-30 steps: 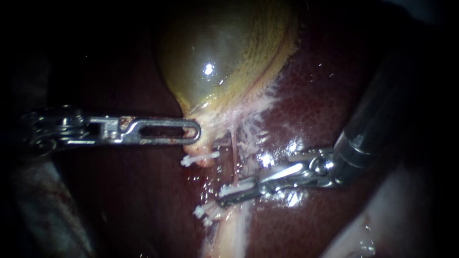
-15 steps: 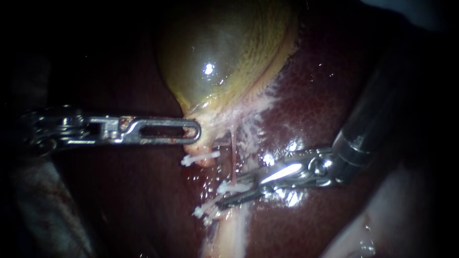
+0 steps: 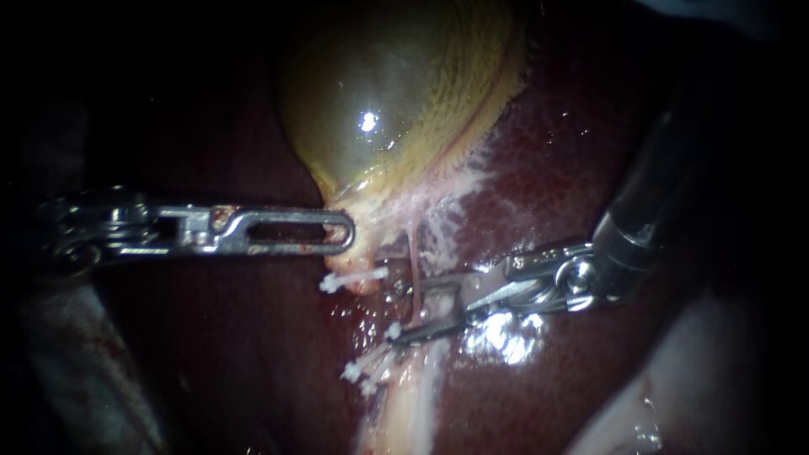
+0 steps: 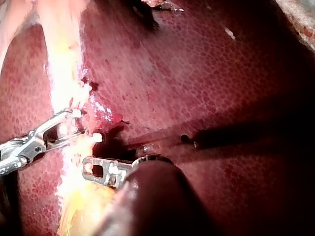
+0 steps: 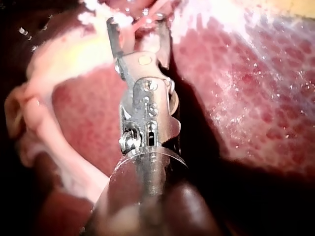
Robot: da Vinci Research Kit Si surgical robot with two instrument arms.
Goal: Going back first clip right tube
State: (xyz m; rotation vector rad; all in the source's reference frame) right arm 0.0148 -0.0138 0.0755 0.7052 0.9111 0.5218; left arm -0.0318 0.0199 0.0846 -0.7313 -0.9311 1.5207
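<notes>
One thin pink right tube (image 3: pixel 413 274) hangs below the yellow-green gallbladder (image 3: pixel 396 109), straddled by the parted jaws of the right instrument (image 3: pixel 404 310). Of two steel instruments, the left instrument (image 3: pixel 344 232) is clamped on the gallbladder's neck. Small white clips (image 3: pixel 354 278) sit at two spots alongside. Glistening dark red liver (image 3: pixel 556 185) lies bare beyond.

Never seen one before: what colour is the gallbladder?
The gallbladder is glossy yellowish green, with fine stripes along its edge; the endoscope view shows it best.

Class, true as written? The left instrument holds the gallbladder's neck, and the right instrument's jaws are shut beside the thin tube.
No: the right instrument has open jaws, the thin tube between them; the right wrist view shows it.
</notes>
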